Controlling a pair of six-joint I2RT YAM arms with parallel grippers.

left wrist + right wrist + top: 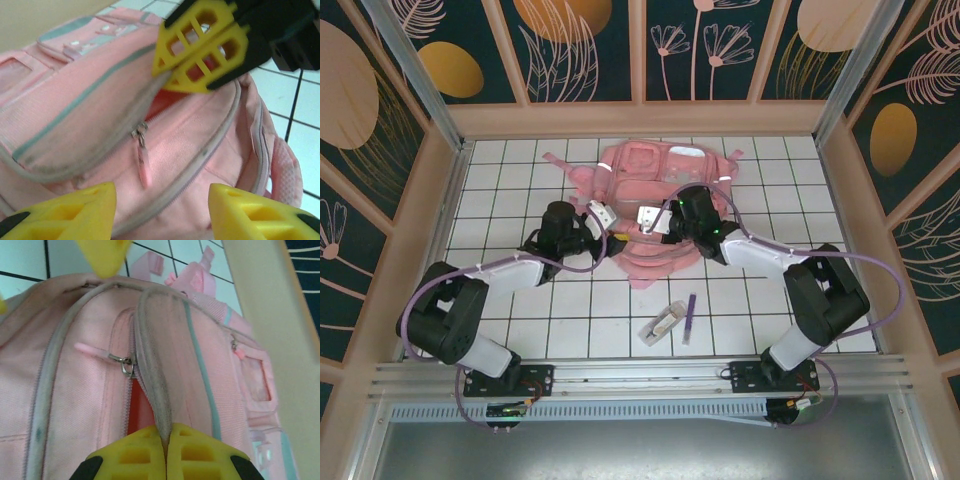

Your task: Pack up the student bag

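the student bag (655,200), a large soft pink fabric backpack with grey-piped zip seams, lies flat on the white tiled surface (520,320) directly under both grippers, with its front pockets on their far side. the right gripper (166,439) is clamped on the grey-piped edge of the main flap (155,390), pinching that fold between its yellow fingers. a slit of red lining (134,412) shows just beside the pinch. the small metal zip slider with its pink pull tab (143,162) hangs at the end of that slit, between the two grippers. the left gripper (162,200) sits just short of the tab, jaws apart and nothing in them.

the step in hand looks like opening the main compartment. to do it well, the right gripper should hold the flap taut. the left one should come forward onto the thin pink tab, close squarely on it rather than on loose fabric, and pull along the zip line, not upward (the bag is limp, so a sideways tug could drag it whole).

behind both grippers, nearer the arm bases, a slim purple pen (689,318) and a pale oblong item (660,325) (i cannot tell what it is) lie on the surface.
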